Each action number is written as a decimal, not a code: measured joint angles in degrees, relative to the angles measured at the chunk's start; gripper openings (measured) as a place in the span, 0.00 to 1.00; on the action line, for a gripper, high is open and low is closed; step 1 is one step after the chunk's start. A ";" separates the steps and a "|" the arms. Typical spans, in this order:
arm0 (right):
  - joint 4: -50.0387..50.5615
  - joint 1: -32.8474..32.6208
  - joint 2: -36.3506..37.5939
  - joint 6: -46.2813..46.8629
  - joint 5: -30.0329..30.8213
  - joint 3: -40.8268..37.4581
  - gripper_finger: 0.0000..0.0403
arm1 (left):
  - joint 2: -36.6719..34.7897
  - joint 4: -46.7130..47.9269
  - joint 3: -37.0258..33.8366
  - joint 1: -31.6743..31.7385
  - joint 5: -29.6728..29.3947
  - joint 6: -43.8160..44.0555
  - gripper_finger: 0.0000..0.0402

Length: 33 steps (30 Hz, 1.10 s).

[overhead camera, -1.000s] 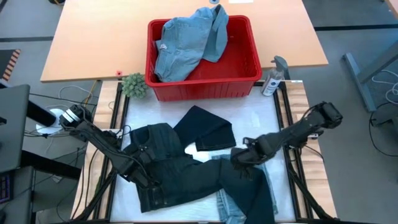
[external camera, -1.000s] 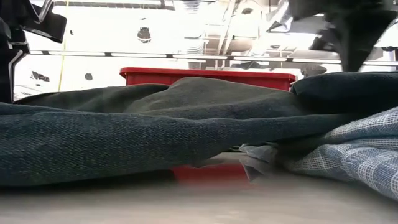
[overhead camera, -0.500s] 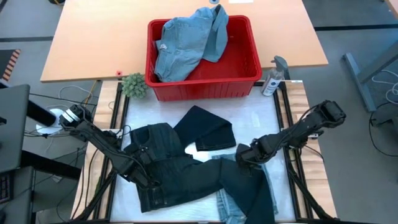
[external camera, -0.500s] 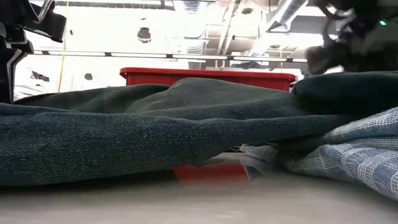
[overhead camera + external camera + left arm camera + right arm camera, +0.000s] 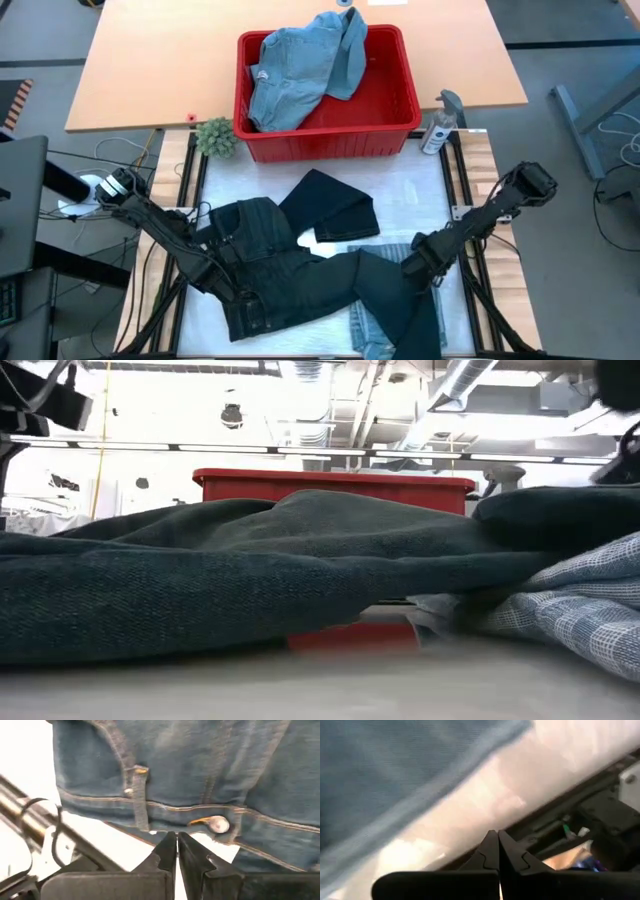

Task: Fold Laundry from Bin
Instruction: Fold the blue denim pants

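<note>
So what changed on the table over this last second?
The right end effector, shut with nothing in it, slid off the dark jeans toward the table's right edge. The jeans leg near it shifted slightly. The left end effector, also shut, stayed at the jeans' waistband. The red bin with its light denim piece and the striped shirt did not move.

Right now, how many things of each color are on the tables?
Red: 1, the bin
Light blue: 2, the denim in the bin and the checked shirt under the trousers
Dark navy: 1, the trousers
Green: 1, the little plant
Clear: 1, the spray bottle
Total: 6
</note>
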<state>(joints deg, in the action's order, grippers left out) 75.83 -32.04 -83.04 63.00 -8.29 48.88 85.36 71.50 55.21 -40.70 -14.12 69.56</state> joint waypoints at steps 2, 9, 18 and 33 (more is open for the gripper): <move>0.70 -1.42 1.36 2.76 2.93 2.93 0.04 | -0.78 -0.62 0.68 -0.61 -0.37 -0.11 0.01; -7.27 -5.37 6.79 8.35 15.05 15.50 0.06 | -7.70 -5.85 3.42 -0.73 -8.10 6.86 0.01; -0.25 -6.84 0.32 11.35 17.93 16.18 0.24 | -10.18 -34.12 3.60 -1.28 -16.43 0.02 0.01; -18.08 -3.28 4.00 16.06 23.46 3.40 0.04 | 6.80 -44.45 3.55 -1.27 -9.44 -4.67 0.00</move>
<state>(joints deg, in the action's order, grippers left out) 57.75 -35.32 -79.04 79.06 15.17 52.28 92.16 27.04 58.76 -41.98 -23.56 64.89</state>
